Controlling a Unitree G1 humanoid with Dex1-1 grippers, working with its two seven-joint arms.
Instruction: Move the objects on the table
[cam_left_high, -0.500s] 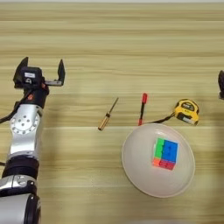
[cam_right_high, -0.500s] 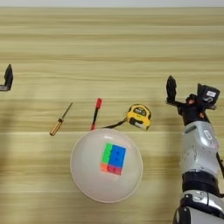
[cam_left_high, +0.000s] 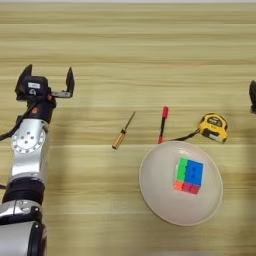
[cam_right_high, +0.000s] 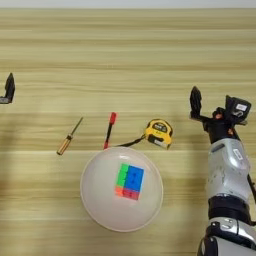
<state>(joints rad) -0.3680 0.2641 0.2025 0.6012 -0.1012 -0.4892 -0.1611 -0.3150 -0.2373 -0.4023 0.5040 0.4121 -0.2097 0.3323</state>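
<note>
Nothing is shifting since half a second ago: both arms are staying parked at the sides of the wide light wooden table (cam_left_high: 128, 45). The left gripper (cam_left_high: 47, 80) is hovering spread wide with nothing between its black fingers, and the right gripper (cam_right_high: 214, 106) is likewise gaping and holding nothing. The small multicoloured puzzle cube (cam_left_high: 189, 175) is lying in the round cream plate (cam_left_high: 155, 192), while the yellow-and-black tape measure (cam_left_high: 214, 126) is sitting just beyond the rim, beside the red-capped black pen (cam_left_high: 162, 124) and the wooden-handled screwdriver (cam_left_high: 123, 131).
</note>
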